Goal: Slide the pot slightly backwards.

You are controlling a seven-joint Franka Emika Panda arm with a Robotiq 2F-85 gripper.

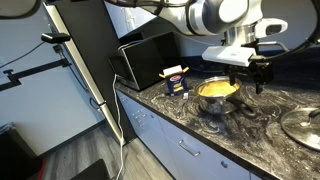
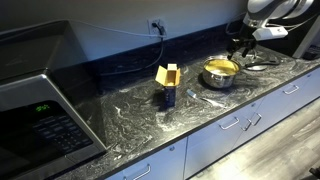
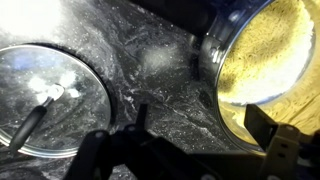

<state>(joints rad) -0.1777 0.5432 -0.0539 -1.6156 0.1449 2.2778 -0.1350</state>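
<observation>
The pot (image 1: 217, 91) is a shiny silver saucepan with a yellowish inside, standing on the dark marbled counter (image 1: 200, 125). It also shows in the other exterior view (image 2: 221, 72) and at the upper right of the wrist view (image 3: 262, 55). Its handle is visible. My gripper (image 1: 250, 70) hangs just above and beside the pot's rim, on the side away from the blue box; it also shows in an exterior view (image 2: 240, 45). In the wrist view the gripper (image 3: 180, 150) is open and empty, with one finger over the pot's rim and the other over bare counter.
A flat glass lid (image 3: 50, 95) with a knob lies on the counter beside the pot, also in an exterior view (image 1: 305, 125). A blue box (image 1: 176, 80) stands on the pot's other side. A microwave (image 1: 145, 58) sits further along. The wall (image 2: 120, 45) runs behind.
</observation>
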